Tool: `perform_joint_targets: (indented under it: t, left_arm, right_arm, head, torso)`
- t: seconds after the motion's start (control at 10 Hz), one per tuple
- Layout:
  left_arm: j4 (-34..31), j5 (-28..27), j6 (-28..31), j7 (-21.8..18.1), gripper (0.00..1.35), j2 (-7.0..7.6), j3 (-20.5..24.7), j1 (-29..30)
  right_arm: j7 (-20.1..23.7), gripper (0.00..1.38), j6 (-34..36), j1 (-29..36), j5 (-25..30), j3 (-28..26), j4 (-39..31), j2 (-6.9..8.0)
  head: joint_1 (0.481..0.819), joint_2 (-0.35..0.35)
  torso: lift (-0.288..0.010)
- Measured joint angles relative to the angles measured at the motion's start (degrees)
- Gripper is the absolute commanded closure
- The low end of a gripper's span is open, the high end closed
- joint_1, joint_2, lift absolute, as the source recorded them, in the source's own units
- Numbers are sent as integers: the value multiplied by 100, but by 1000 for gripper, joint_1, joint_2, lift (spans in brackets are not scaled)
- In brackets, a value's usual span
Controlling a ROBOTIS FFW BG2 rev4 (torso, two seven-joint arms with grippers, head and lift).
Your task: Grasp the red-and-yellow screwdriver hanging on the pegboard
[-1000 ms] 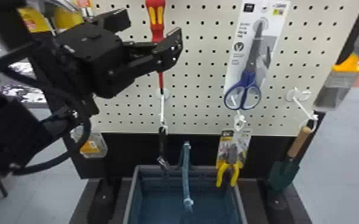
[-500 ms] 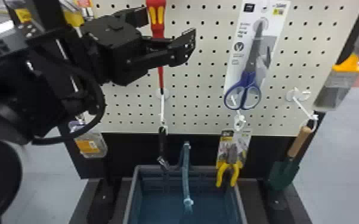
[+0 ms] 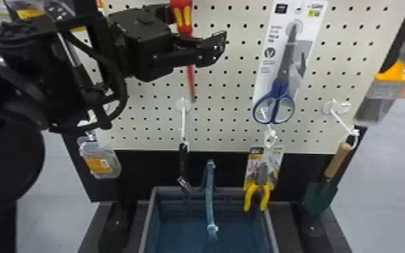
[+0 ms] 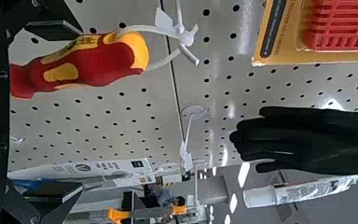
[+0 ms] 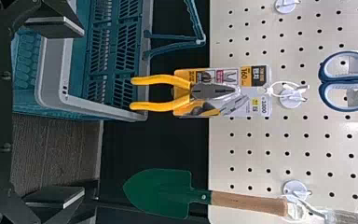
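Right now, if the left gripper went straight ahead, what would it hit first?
Probably the screwdriver handle, with the pegboard behind it, though the gap from the left gripper is unclear.

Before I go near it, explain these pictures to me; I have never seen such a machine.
This is a two-armed robot facing a pegboard. The head view looks forward and down; each wrist view comes from one arm's camera, turned sideways. The left gripper, open, is near the red-and-yellow screwdriver, hanging from a loop. The right gripper, also open, faces yellow-handled pliers and a green trowel. Also here: blue-handled scissors, a black glove, and a basket below. Neither gripper holds anything.
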Motion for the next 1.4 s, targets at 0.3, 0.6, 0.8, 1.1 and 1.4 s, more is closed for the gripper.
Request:
perform_joint_targets:
  t: [0.3,0.6,0.8,1.1,1.4]
  left_arm:
    - [75,-63,43,-7,772,60,9,-132]
    - [67,-124,115,-10,1217,87,-2,-171]
    - [39,-240,90,-6,1217,103,-56,-184]
    - [-3,-381,55,-24,1217,109,-149,-202]
    - [-5,-385,53,-34,1217,109,-141,-171]
  right_arm:
    - [16,110,0,-28,5,0,22,7]
    - [25,110,0,-28,4,0,24,9]
    - [25,110,0,-28,4,0,24,3]
    - [26,111,0,-28,4,0,24,-5]
    - [26,111,0,-28,-2,0,24,-18]
  head:
    - [549,0]
    - [549,0]
    - [549,0]
    - [549,0]
    - [549,0]
  torso:
    - [-100]
    - [-100]
    - [-100]
    - [-100]
    - [-100]
